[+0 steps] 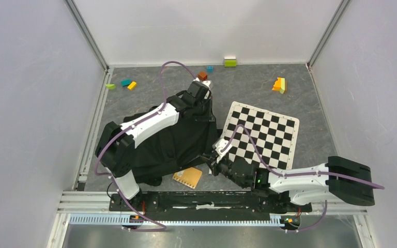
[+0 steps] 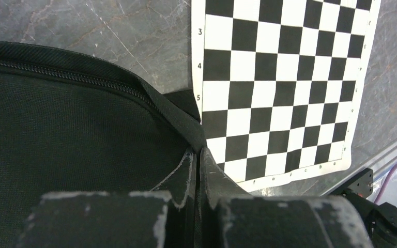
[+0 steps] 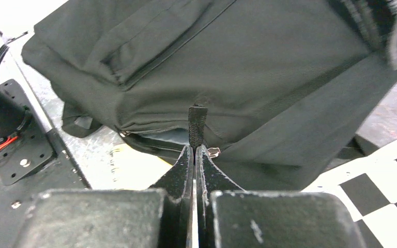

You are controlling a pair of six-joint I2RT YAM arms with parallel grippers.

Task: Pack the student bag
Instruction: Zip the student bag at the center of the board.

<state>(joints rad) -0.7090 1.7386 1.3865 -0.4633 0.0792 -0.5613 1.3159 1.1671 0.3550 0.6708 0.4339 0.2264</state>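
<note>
Black student bag (image 1: 186, 147) lies diagonally.

Student bag (image 1: 186, 147) is plain black fabric; checkered board (image 1: 269, 135) is black-and-white squares with a white border. Table (image 1: 150, 93) is dark grey with pale marbled veins, flat pad (image 1: 187, 177) is orange-tan. Small pieces: lime-green block (image 1: 230, 62), orange-yellow block (image 1: 278, 84), blue block (image 1: 210, 68), teal block (image 1: 126, 82); arm cable (image 1: 171, 63) is purple.

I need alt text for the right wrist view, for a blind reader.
The right gripper is shut on a short black pull tab on the bag. A yellow notebook lies by the bag, and a checkered board shows at lower right.
</note>
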